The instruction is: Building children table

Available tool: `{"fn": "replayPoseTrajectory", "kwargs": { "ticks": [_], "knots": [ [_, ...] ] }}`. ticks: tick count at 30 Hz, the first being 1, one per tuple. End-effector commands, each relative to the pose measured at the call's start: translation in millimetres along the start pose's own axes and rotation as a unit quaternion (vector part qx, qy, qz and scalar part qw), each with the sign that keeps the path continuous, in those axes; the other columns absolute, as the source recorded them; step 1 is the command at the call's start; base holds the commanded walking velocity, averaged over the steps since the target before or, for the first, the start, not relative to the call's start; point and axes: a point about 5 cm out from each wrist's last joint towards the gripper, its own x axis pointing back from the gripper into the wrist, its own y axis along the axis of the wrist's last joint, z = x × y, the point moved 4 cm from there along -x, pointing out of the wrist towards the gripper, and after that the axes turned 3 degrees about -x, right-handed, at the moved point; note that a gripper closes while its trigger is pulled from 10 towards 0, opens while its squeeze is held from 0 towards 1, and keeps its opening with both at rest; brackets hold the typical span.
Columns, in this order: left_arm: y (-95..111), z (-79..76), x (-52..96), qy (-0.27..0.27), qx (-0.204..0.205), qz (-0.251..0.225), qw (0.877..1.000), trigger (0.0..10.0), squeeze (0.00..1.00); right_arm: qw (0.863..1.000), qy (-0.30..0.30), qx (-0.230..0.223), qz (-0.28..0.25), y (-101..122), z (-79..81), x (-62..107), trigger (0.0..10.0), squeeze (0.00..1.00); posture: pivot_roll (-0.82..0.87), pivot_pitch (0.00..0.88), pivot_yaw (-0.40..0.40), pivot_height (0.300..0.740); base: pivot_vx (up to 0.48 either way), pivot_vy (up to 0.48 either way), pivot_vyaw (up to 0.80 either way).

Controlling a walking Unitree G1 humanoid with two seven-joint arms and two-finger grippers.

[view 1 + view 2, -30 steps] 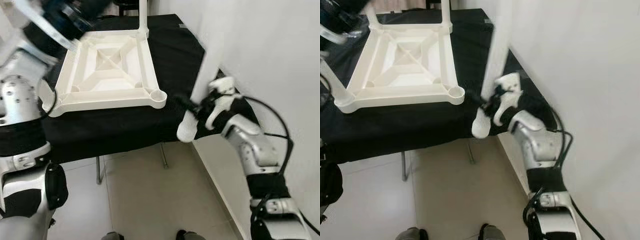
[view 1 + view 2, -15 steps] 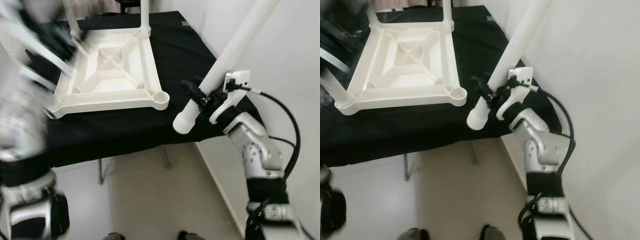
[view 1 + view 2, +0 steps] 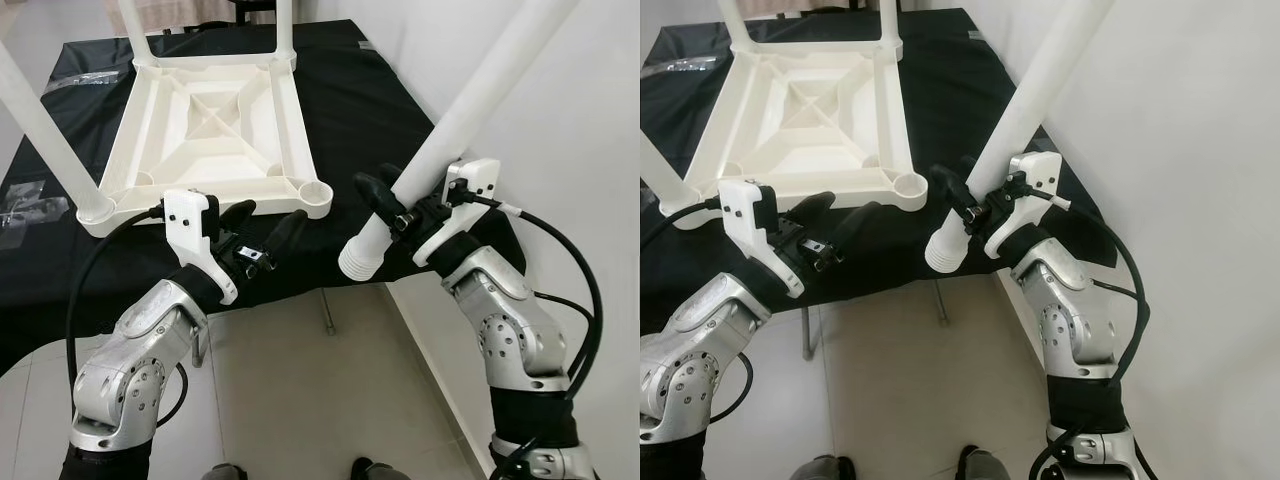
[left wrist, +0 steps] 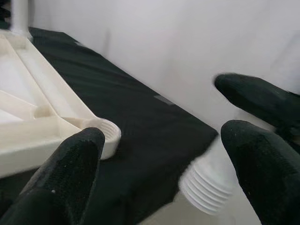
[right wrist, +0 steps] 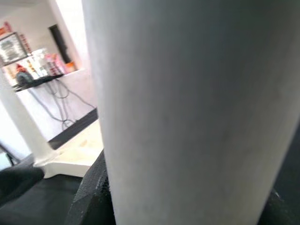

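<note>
At the lower left of the head views, your left gripper [image 3: 262,232] hovered with its two black fingers [image 4: 70,164] spread apart and nothing between them, just in front of the near edge of the black-covered table [image 3: 350,110]. At centre right, your right gripper [image 3: 395,205] was clamped on a loose white table leg [image 3: 470,110], gripping it a little above its ribbed, threaded end [image 3: 355,262]. That leg slanted from the gripper up toward the upper right corner of the frame, along the white wall [image 3: 560,150], and its threaded end hung past the table's near right corner, over the floor [image 3: 300,390].

Farther back, in the upper left of the frame, the white tabletop [image 3: 215,130] lay upside down on the black cloth. Its near right corner socket [image 3: 317,192] stood open, close to the leg's threaded end but not touching it. Three legs [image 3: 45,125] already stood in the other corners.
</note>
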Motion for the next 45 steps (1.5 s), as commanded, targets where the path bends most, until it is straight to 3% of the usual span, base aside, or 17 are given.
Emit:
{"fn": "replayPoseTrajectory", "kwargs": {
  "ticks": [1, 16, 21, 28, 35, 36, 45],
  "knots": [
    [0, -5.6, -1.5, -0.002, 0.000, -0.007, 1.000, 10.0, 0.00, 1.000, -0.004, 0.003, -0.003, 1, 0.4, -4.4, 10.0, 0.00, 0.01, 0.179, -0.023, 0.740, 0.240, 0.000, 0.80],
    [5, -24.7, -6.8, -0.028, -0.006, -0.012, 1.000, 10.0, 0.00, 0.999, -0.007, -0.025, -0.040, 15, 1.7, -4.5, 10.0, 0.00, 0.02, 0.179, -0.014, 0.740, 0.264, 0.000, 0.16],
    [2, -29.6, -6.5, -0.033, -0.003, -0.011, 0.999, 10.0, 0.00, 0.996, 0.071, -0.019, -0.052, 27, 18.3, -3.7, 10.0, 0.00, 0.02, 0.183, -0.008, 0.740, 0.263, 0.000, 0.00],
    [1, -31.3, -6.3, -0.034, -0.002, -0.009, 0.999, 10.0, 0.00, 0.991, 0.115, -0.014, -0.066, 36, 24.6, -1.3, 10.0, 0.00, 0.03, 0.180, -0.011, 0.740, 0.259, 0.000, 0.42],
    [-3, -34.0, -4.3, -0.035, -0.001, -0.003, 0.999, 10.0, 0.00, 0.984, 0.173, -0.014, -0.028, 28, 36.4, 4.5, 10.0, 0.00, 0.03, 0.178, -0.012, 0.740, 0.259, 0.000, 0.00],
    [-5, -35.9, -3.3, -0.036, 0.000, 0.002, 0.999, 10.0, 0.00, 0.979, 0.204, -0.007, -0.017, 28, 40.8, 9.5, 10.0, 0.00, 0.03, 0.180, -0.012, 0.740, 0.259, 0.000, 0.00],
    [-9, -39.9, -0.2, -0.038, 0.003, 0.011, 0.999, 10.0, 0.00, 0.969, 0.246, 0.012, 0.000, 30, 45.6, 13.8, 10.0, 0.00, 0.04, 0.188, -0.015, 0.740, 0.255, 0.000, 0.13]
  ]
}}
